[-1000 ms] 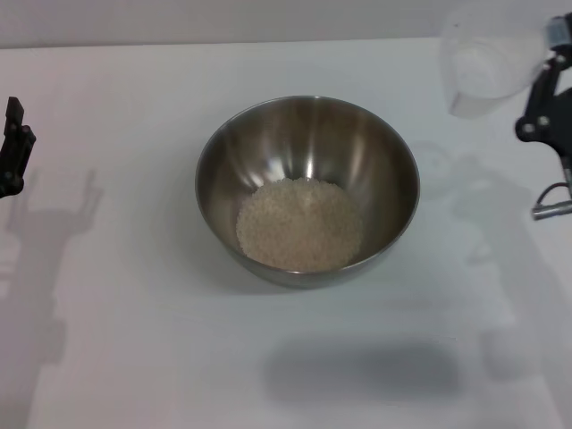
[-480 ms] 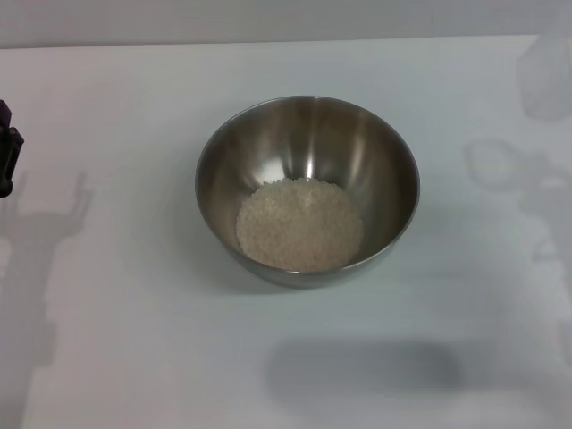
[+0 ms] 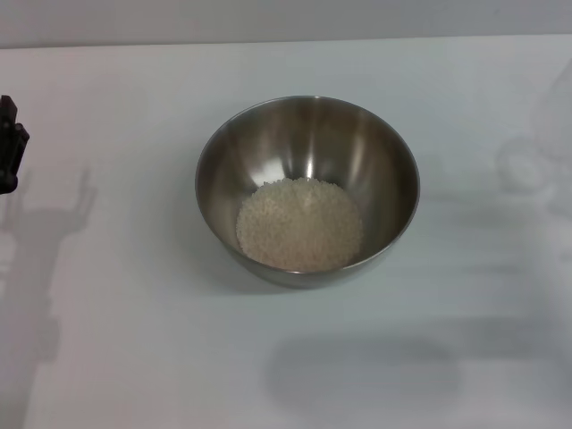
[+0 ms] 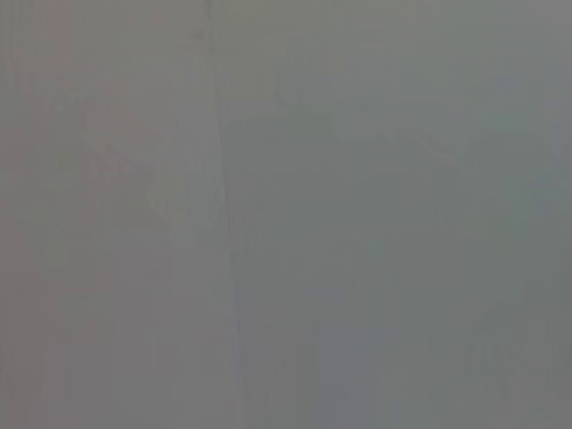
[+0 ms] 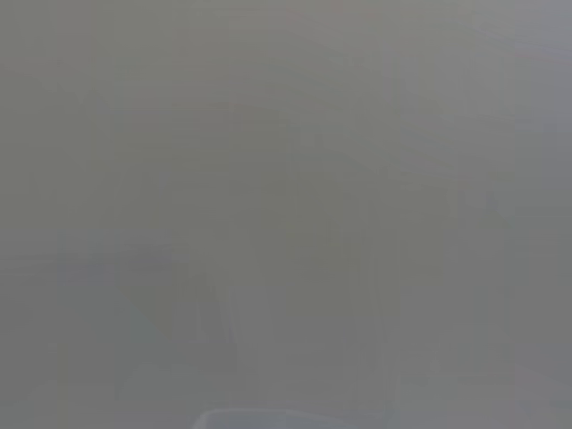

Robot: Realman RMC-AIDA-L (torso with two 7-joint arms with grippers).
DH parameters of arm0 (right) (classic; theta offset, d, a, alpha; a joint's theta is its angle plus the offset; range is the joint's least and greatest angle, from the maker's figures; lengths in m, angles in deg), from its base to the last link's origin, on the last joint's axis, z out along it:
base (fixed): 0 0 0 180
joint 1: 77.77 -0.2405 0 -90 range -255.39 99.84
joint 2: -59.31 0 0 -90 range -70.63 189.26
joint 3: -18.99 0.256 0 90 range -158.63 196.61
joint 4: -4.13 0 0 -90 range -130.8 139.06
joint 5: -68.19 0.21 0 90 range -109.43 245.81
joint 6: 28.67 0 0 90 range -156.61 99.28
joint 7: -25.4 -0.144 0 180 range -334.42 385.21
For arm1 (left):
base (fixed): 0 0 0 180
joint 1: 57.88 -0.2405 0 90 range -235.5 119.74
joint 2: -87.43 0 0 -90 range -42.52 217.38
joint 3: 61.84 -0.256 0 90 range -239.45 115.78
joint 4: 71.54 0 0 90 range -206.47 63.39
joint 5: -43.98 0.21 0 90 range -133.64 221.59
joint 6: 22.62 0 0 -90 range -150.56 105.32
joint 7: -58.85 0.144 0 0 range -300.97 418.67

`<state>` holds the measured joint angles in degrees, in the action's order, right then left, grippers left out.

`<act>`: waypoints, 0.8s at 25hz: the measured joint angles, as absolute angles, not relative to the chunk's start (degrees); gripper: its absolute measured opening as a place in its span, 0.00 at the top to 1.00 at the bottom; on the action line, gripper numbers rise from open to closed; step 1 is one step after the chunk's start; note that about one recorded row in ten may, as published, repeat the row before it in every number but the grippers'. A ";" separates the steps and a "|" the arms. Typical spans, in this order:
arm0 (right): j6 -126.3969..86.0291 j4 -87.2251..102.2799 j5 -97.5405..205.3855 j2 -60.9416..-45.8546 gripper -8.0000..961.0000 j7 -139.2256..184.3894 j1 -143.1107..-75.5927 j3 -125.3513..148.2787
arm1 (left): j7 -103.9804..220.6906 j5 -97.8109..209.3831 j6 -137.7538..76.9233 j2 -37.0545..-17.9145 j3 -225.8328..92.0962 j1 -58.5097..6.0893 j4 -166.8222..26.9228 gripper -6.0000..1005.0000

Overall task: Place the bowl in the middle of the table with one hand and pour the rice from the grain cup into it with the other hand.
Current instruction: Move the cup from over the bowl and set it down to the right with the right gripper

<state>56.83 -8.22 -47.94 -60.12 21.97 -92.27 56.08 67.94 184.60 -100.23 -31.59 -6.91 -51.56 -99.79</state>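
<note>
The stainless-steel bowl stands upright near the middle of the white table. A heap of off-white rice lies in its bottom. Only a dark part of my left gripper shows at the far left edge, well away from the bowl. My right gripper is out of view. A faint pale blur at the right edge may be the grain cup; I cannot tell. Both wrist views show plain grey, the right one also a faint clear cup edge at the bottom.
Soft shadows of the arms fall on the table at the left and right. A broad grey shadow lies in front of the bowl. The table's far edge runs along the top.
My right gripper with the clear cup has moved out past the right edge of the head view. The bowl, the rice and the left gripper have stayed put.
</note>
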 joint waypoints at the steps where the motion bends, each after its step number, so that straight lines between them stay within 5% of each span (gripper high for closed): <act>1: 54.74 -8.37 -47.91 -60.19 0.98 21.96 -92.40 56.51 | 67.92 184.60 -100.21 -31.59 -6.91 -51.55 -99.78 0.21; 20: 39.85 -5.71 -48.59 -60.18 0.98 26.35 -99.75 50.82 | 67.60 184.16 -100.05 -31.66 -7.22 -50.91 -99.64 0.21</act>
